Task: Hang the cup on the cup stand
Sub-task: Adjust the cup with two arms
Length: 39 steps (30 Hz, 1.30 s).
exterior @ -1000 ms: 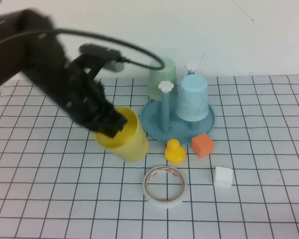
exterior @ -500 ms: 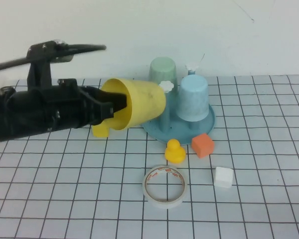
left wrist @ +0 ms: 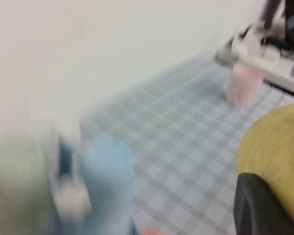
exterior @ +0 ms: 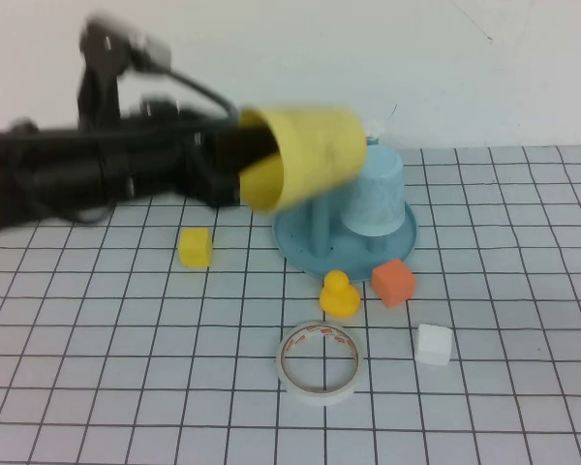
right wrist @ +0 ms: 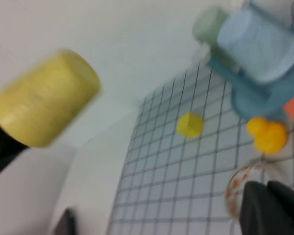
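Your left pincer (exterior: 234,160) clamped on the yellow cup (exterior: 305,155), cup tipped sideways above the cup stand (exterior: 300,237) (off the bench), right pincer (right wrist: 269,208) closed, raised off to the right.

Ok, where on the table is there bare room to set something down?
Bare grid lies left of the yellow block, and right of the white cube. It is crowded around the cup stand: duck, orange cube and tape roll, with the left gripper holding the cup above.

White wall (exterior: 368,48), gridded tabletop (exterior: 126,387) (black lines)
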Motion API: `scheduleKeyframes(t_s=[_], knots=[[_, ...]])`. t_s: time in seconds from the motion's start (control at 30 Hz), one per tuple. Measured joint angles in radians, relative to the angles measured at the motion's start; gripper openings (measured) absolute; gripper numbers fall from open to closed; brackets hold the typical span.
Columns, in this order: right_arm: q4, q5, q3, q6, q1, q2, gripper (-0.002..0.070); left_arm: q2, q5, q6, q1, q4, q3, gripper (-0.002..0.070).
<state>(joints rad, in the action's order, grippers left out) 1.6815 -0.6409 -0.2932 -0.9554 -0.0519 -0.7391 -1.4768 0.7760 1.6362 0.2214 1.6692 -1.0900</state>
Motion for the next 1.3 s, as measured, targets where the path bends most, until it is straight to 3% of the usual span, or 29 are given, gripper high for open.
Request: scheduleKeyframes(t_s=[0.23, 0.4, 0.63, 0.83, 0.93, 1.1, 1.17, 1.3], knots=[[0.006, -0.295, -0.126, 0.136, 0.000, -0.365, -0.0001, 0.000, 0.010, 0.179, 0.000, 0.004, -0.189, 0.0005], [0.006, -0.478, -0.231, 0.251, 0.006, -0.533, -0.0001, 0.002, 0.002, 0.307, 0.000, 0.006, -0.210, 0.0005], [0.006, -0.441, -0.401, 0.339, 0.128, -0.593, 0.0016, 0.002, -0.078, 0.426, 0.000, 0.006, -0.200, 0.0006], [0.005, -0.336, -0.576, 0.341, 0.179, -0.616, 0.0042, 0.002, -0.134, 0.442, 0.000, -0.012, -0.200, 0.0005], [0.005, -0.331, -0.659, 0.366, 0.180, -0.661, 0.0126, 0.002, -0.136, 0.446, 0.000, -0.038, -0.200, 0.0005], [0.005, -0.330, -0.782, 0.507, 0.183, -0.764, 0.0473, 0.002, -0.133, 0.471, 0.000, -0.061, -0.199, 0.0005], [0.005, -0.321, -0.817, 0.550, 0.201, -0.805, 0.0558, 0.002, -0.135, 0.501, 0.000, -0.061, -0.199, 0.0005], [0.005, -0.295, -0.888, 0.616, 0.276, -0.874, 0.0618, 0.002, -0.157, 0.546, 0.000, -0.061, -0.199, 0.0006]])
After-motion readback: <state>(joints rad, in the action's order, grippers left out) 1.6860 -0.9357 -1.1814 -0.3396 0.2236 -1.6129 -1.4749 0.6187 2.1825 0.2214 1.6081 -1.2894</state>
